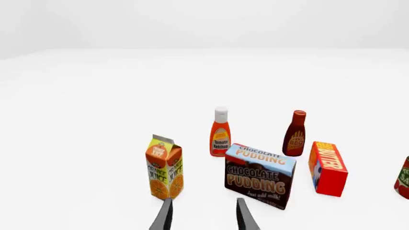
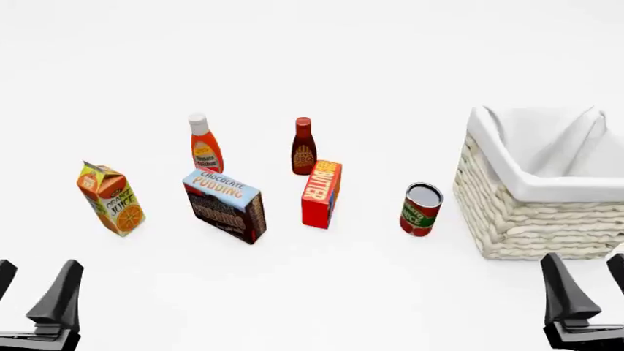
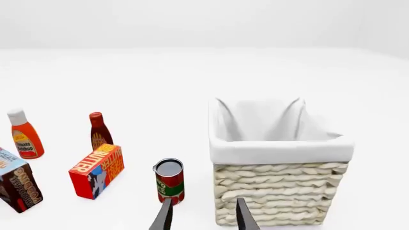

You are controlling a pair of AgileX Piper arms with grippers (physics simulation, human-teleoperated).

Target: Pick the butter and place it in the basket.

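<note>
1. Nearest to me are my own 2 grippers, both low at the near edge of the table and holding nothing. My left gripper [image 2: 34, 289] has its fingers apart, and my right gripper [image 2: 588, 281] likewise, with open space between the dark, tapered blades.
2. Next out, the basket [image 2: 527, 219] stands just ahead of my right gripper: chunky cream wicker, squarish, with a soft white cloth folded over its rim. It looks empty.
3. A round can [image 2: 420, 209] stands upright between the basket and the butter, smooth and liable to roll if knocked.
4. The butter [image 2: 321, 194] stands on a narrow edge near the middle of the table, not flat: a thin, hard-cornered red box with an orange lettered face. It is apart from everything, with the pudding box [image 2: 225, 206] to its left.
5. I judge the main risk is tipping it: standing so narrow, it may topple if 1 finger touches first. A wide sweep from the right could also clip the can.
6. The juice carton [image 2: 111, 198] stands far left.
7. Farthest stand 2 glossy bottles, the ketchup [image 2: 204, 145] and the brown sauce [image 2: 303, 147], the latter just behind the butter and easily bumped by overreaching.
</note>
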